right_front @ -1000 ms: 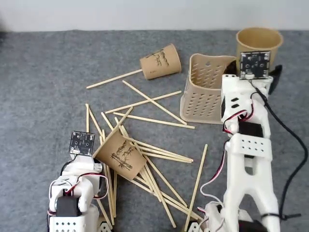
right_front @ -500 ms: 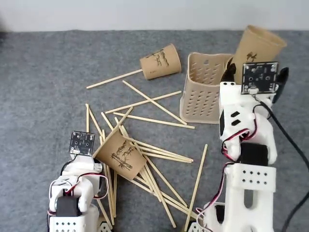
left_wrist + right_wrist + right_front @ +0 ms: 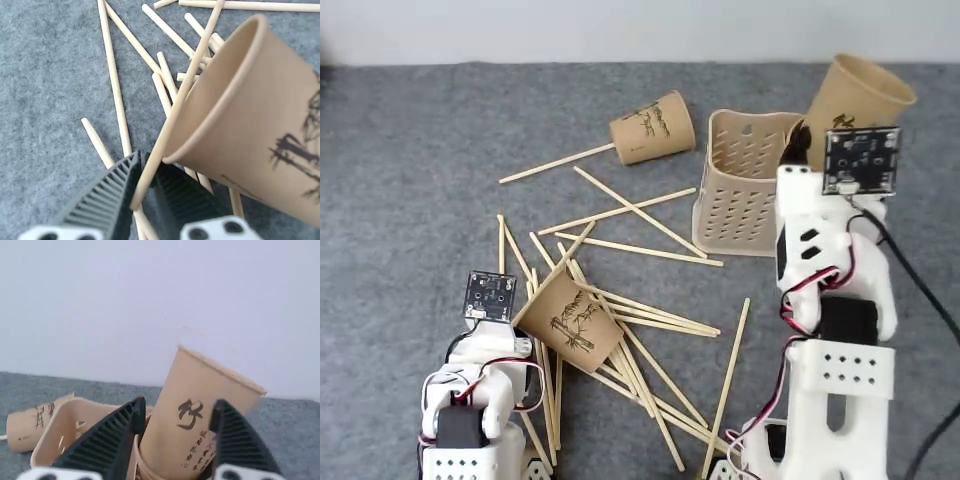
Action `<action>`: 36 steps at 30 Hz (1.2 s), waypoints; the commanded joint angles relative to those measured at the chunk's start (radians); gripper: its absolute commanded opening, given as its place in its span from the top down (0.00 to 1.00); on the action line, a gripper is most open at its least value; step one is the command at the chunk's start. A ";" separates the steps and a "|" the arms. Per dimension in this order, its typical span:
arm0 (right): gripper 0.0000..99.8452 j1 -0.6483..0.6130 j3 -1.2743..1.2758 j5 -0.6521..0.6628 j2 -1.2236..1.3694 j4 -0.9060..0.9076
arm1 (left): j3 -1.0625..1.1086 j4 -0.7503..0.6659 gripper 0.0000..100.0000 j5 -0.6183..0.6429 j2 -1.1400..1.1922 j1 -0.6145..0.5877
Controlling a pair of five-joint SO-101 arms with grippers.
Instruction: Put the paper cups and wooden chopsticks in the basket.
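My right gripper is closing on a tilted paper cup at the far right edge of the tan perforated basket; from above the same cup leans over the basket's back corner. A second cup lies on its side left of the basket. A third cup lies on a heap of wooden chopsticks by my left arm. My left gripper sits low on the mat, shut on one chopstick that runs along this cup's rim.
More loose chopsticks are scattered over the grey mat between the heap and the basket, and one lies alone beside the right arm's base. A white wall stands behind the table.
My right gripper has risen and begun to close around the cup by the basket, which has tilted. The left arm has stayed still.
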 commanded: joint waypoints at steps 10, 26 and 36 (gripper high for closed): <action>0.96 0.120 -0.184 -0.002 0.079 -0.352 | -0.019 0.005 0.99 -0.002 -0.014 0.006; 0.96 0.105 -0.183 0.005 0.136 0.114 | -0.019 0.005 0.99 -0.002 -0.014 0.006; 0.94 -0.116 -0.183 0.074 -0.188 0.470 | -0.019 0.005 0.99 -0.002 -0.014 0.006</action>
